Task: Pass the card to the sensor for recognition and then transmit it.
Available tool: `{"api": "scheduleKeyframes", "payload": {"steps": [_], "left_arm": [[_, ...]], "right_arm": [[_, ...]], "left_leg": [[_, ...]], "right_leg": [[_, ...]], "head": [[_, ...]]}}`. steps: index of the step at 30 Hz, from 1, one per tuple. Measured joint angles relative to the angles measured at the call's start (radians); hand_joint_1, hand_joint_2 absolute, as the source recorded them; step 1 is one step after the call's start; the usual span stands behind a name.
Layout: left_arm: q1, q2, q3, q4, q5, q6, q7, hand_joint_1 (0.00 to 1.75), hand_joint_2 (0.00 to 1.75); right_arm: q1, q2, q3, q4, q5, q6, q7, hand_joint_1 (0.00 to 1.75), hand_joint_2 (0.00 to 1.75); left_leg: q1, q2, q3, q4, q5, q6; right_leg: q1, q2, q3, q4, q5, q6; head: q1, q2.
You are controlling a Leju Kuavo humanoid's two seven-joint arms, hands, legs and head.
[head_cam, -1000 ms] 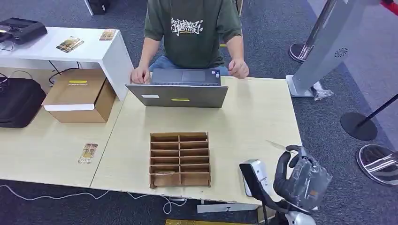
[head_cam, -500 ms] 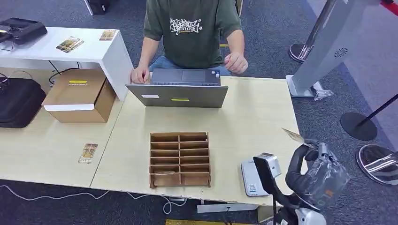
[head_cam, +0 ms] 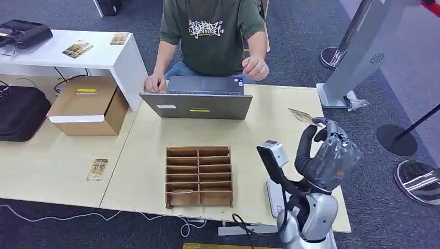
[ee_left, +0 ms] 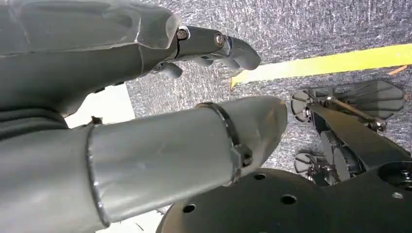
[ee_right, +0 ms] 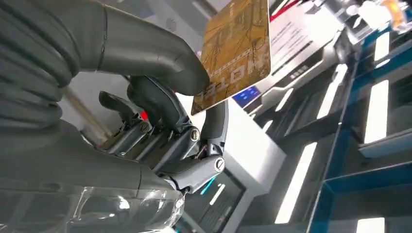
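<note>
My right hand (head_cam: 322,150) is raised above the table's right side and pinches a gold-brown card (head_cam: 299,115) between thumb and a finger. Up close, the card (ee_right: 236,53) sticks out past the thumb, its printed face showing. The card sensor (head_cam: 273,156), a flat white box, lies just left of the hand at the table's front edge. A person (head_cam: 211,32) sits behind a grey laptop (head_cam: 197,104), one hand (head_cam: 256,67) lifted over the far edge. My left hand (ee_left: 145,102) hangs over grey carpet with nothing between its fingers.
A brown slotted card rack (head_cam: 198,175) stands at the table's front middle. Another card (head_cam: 97,169) lies on the left table near a cardboard box (head_cam: 88,105) and a black bag (head_cam: 21,111). A white side table (head_cam: 78,49) carries more cards. Stanchion bases (head_cam: 397,139) stand to the right.
My right hand has risen from beside the sensor and carried the card up and forward toward the person. The person's hand has lifted off the table and drawn closer to the laptop.
</note>
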Motion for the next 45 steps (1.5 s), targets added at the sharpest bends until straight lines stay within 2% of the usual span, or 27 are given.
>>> {"api": "scheduleKeyframes", "payload": {"steps": [7,13,14,24,37,45], "left_arm": [[-0.002,0.005,0.0,0.0,-0.013,0.002,0.0,0.0,0.0],[-0.004,0.008,0.0,0.0,-0.016,0.005,0.002,0.0,0.0],[-0.007,0.013,0.0,0.003,-0.021,0.006,0.006,0.0,0.0],[-0.014,0.032,-0.006,0.029,-0.045,0.008,0.009,0.0,0.0],[-0.026,0.058,-0.054,0.065,-0.092,0.009,0.014,0.0,0.0],[-0.037,0.069,-0.094,0.079,-0.108,0.004,0.026,0.0,0.0]], "right_arm": [[-0.113,0.0,0.039,0.102,-0.018,0.002,-0.004,1.73,1.75],[-0.146,0.0,0.045,0.136,-0.019,0.002,-0.01,1.75,1.75],[-0.197,0.0,0.059,0.181,-0.019,0.003,-0.011,1.75,1.75],[-0.343,0.0,0.086,0.336,-0.008,-0.013,-0.028,1.75,1.75],[-0.633,0.006,0.086,0.734,0.058,-0.023,0.044,1.75,1.75],[-0.731,0.008,0.086,0.896,0.061,-0.025,0.061,1.75,1.75]], "left_leg": [[0.0,0.0,0.0,0.0,0.0,0.0],[0.0,0.0,0.0,0.0,0.0,0.0],[0.0,0.0,0.0,0.0,0.0,0.0],[0.0,0.0,0.0,0.0,0.0,0.0],[0.0,0.0,0.0,0.0,0.001,0.0],[0.0,0.0,0.0,0.001,0.001,0.0]], "right_leg": [[0.0,0.0,0.0,0.0,0.0,0.0],[0.0,0.0,0.0,0.0,0.0,0.0],[0.0,0.0,0.0,0.0,0.0,0.0],[0.0,0.0,0.0,0.0,0.0,0.0],[0.0,0.0,0.0,0.001,0.001,-0.001],[0.0,0.0,0.0,0.001,0.001,-0.001]], "head": [[0.0,0.0],[0.0,0.0],[0.0,0.0],[0.0,0.0],[0.0,0.0],[0.0,0.0]]}}
